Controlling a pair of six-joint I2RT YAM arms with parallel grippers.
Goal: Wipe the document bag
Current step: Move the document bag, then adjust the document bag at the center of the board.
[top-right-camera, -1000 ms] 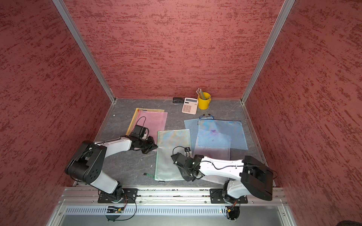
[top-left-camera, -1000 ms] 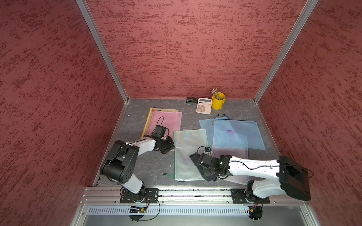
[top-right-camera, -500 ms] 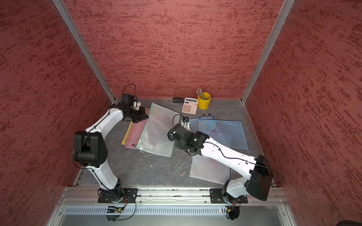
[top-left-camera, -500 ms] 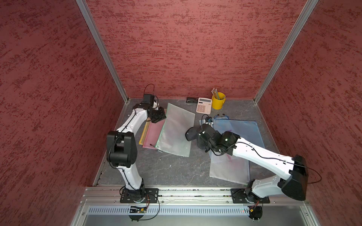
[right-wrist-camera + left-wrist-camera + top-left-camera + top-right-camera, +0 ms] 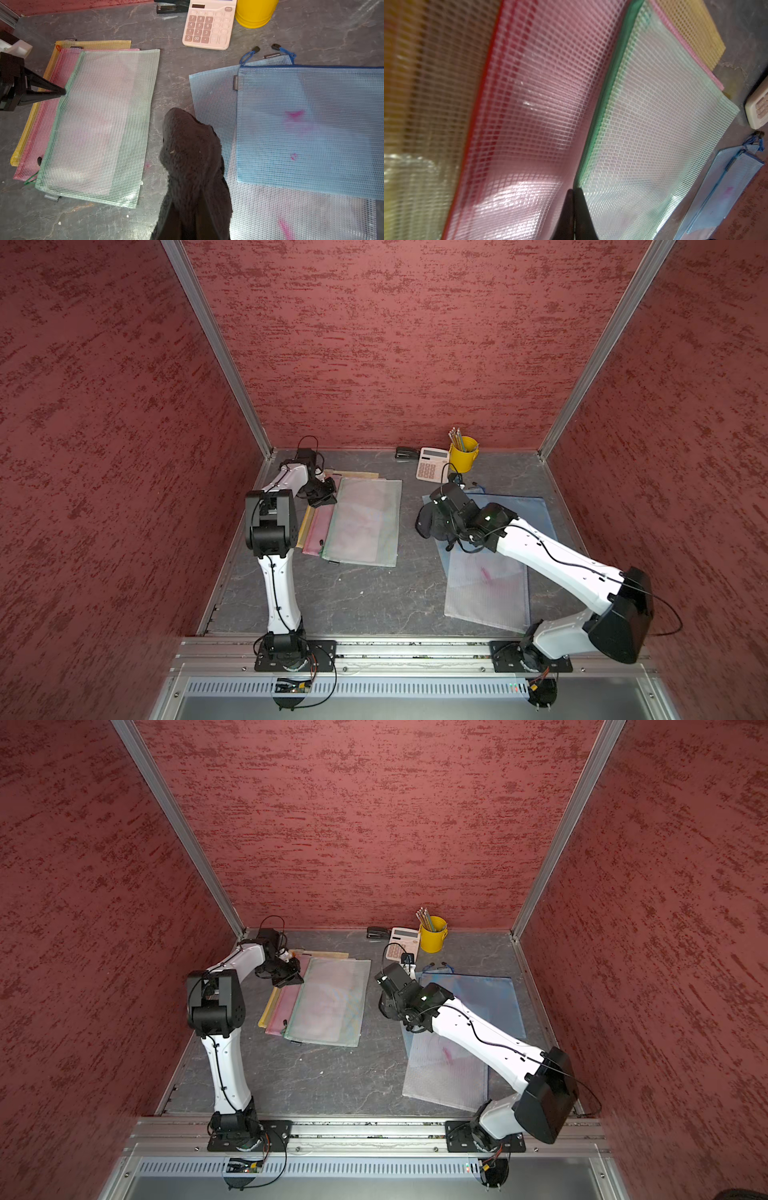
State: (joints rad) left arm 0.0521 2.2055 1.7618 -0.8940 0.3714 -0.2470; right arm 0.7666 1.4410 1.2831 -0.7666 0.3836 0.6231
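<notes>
Half done, prob: green bag (image 5: 99, 124) stacked aside, L fingers (image 5: 49, 93) pinching it; stained blue bag (image 5: 311, 128) to do; R fingers (image 5: 174, 228) grip cloth (image 5: 191, 155).

The fingertips of the right gripper (image 5: 192, 199) are hidden under a dark cloth (image 5: 187, 145), itself cut off by the picture's edge, as are the yellow cup (image 5: 256, 14), the stapler (image 5: 172, 7) and the blue bag (image 5: 311, 128). The yellow bag (image 5: 305, 522) is mostly covered by the pink bag (image 5: 318, 531), and that by the green bag (image 5: 365, 522). The clear bag (image 5: 486, 593) is partly hidden under the blue bag. In the left wrist view the yellow bag's near part is blurred, and whether the closed tips of the left gripper (image 5: 574, 193) pinch the green bag's edge cannot be told.
</notes>
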